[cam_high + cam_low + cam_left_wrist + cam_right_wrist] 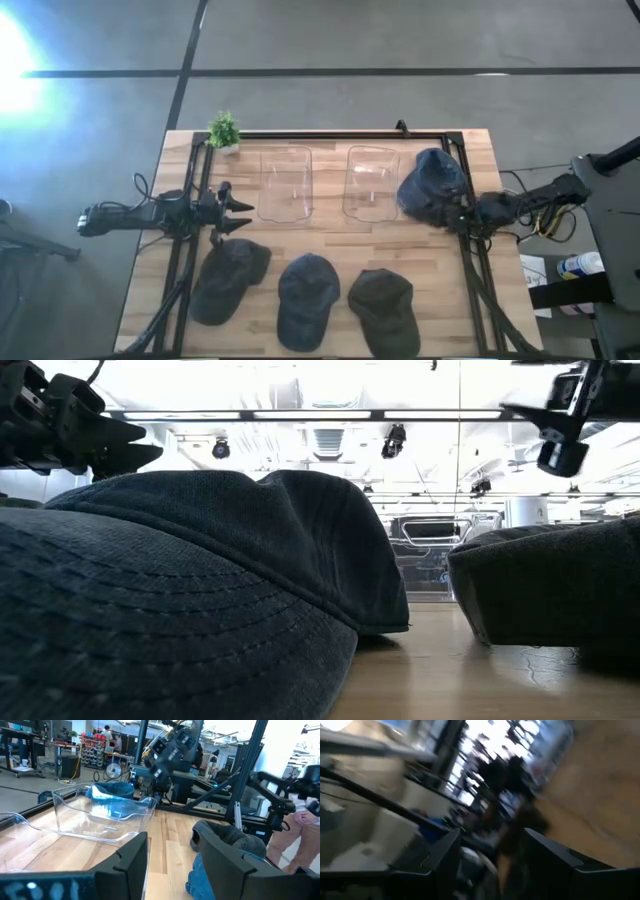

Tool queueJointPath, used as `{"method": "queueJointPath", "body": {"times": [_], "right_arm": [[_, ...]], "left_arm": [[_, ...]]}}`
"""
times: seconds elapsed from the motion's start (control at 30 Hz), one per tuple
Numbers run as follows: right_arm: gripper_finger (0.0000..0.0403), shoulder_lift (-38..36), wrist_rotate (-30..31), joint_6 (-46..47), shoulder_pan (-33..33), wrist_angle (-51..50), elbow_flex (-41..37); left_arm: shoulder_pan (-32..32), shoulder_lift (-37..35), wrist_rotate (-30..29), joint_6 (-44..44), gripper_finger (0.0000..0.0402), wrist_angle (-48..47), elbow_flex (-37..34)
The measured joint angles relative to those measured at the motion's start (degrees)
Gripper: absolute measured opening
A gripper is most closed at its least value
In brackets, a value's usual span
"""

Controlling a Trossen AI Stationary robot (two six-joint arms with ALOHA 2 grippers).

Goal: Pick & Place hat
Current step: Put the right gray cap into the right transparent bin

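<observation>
Just ahead of your left claw (243, 214), which hangs wide and empty, sit two clear bins (285, 184); below it lie three hats (228, 278) in a row on the surface (330, 240). Over to your right claw (448, 213): it is empty too, with the dark blue hat (430, 183), crumpled, soft denim, beside the right-hand bin (371, 181). I'd say once you grip a hat, carry it high, clear the rim, then release squarely inside.

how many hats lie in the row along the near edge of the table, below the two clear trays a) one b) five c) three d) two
c) The high view shows three hats in that row: a dark hat on the left, a blue hat in the middle and an olive hat on the right; a fourth hat sits apart by the right gripper.
</observation>
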Motion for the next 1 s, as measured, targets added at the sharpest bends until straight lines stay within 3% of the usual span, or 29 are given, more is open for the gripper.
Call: {"method": "queueJointPath", "body": {"times": [0.17,0.33,0.6,0.8,1.0], "right_arm": [[0.0199,17.9,-7.7,13.5,5.6,-30.5,17.3],[0.0198,36.9,-13.0,23.2,14.7,-44.8,31.5],[0.0198,59.7,-16.4,45.8,29.4,-45.4,46.0],[0.0198,72.5,-16.4,57.8,36.2,-44.8,56.0],[0.0198,81.6,-15.4,65.0,40.0,-44.5,64.4]], "left_arm": [[0.0,0.0,0.0,0.0,0.0176,0.0,0.0],[0.0,0.1,-0.1,0.0,0.0176,0.0,0.0],[0.0,0.1,-0.1,0.0,0.0176,-0.1,0.0],[0.0,0.1,-0.2,-0.6,0.0176,1.4,0.0],[0.0,0.1,-0.2,-10.6,0.0176,2.1,0.0]]}}
